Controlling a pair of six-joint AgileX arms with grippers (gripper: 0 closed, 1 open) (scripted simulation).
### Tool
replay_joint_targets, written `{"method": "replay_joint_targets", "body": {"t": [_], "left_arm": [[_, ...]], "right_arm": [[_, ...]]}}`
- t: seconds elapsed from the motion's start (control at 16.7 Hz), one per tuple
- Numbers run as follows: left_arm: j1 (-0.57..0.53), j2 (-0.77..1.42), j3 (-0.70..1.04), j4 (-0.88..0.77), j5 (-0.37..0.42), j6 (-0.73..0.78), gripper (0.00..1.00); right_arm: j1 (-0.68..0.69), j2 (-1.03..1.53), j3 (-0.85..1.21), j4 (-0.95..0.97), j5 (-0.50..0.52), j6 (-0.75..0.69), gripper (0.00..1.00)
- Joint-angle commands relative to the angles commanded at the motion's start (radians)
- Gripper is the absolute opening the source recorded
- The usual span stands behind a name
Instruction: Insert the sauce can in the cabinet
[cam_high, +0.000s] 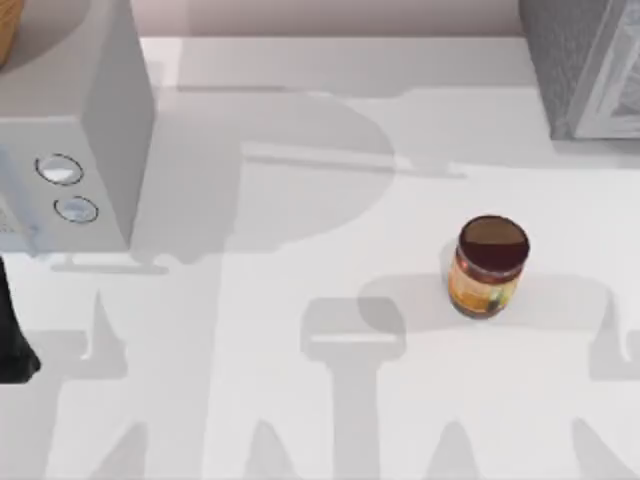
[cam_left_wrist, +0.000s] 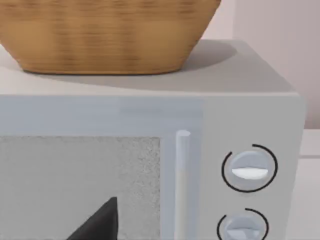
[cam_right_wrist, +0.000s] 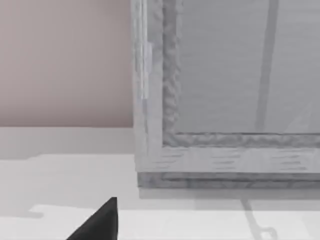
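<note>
The sauce can (cam_high: 490, 266) stands upright on the white table, right of centre, with a maroon-brown lid and an orange-yellow label. The cabinet (cam_high: 578, 66) is the dark speckled grey box at the back right corner; its paler framed front panel (cam_right_wrist: 225, 90) faces the right wrist camera. A black part of my right gripper (cam_right_wrist: 100, 224) shows low in that view, well short of the cabinet. My left arm (cam_high: 12, 340) sits at the table's left edge. A black part of my left gripper (cam_left_wrist: 100, 224) shows in front of the microwave door. Nothing touches the can.
A light-grey microwave (cam_high: 75, 150) with two round dials (cam_left_wrist: 249, 170) stands at the back left. A woven basket (cam_left_wrist: 105, 35) rests on top of it. Open white tabletop (cam_high: 300, 330) lies between the microwave, the can and the cabinet.
</note>
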Motion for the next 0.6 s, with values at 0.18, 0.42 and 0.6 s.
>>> {"method": "replay_joint_targets", "body": {"t": [0.18,0.42,0.6], "left_arm": [[0.000,0.000,0.000,0.000,0.000,0.000,1.00],[0.000,0.000,0.000,0.000,0.000,0.000,1.00],[0.000,0.000,0.000,0.000,0.000,0.000,1.00]], "right_arm": [[-0.001,0.008,0.004,0.006,-0.006,0.000,1.00],[-0.008,0.131,0.053,0.089,-0.091,-0.002,1.00],[-0.016,0.314,0.121,0.203,-0.218,-0.007,1.00]]}}
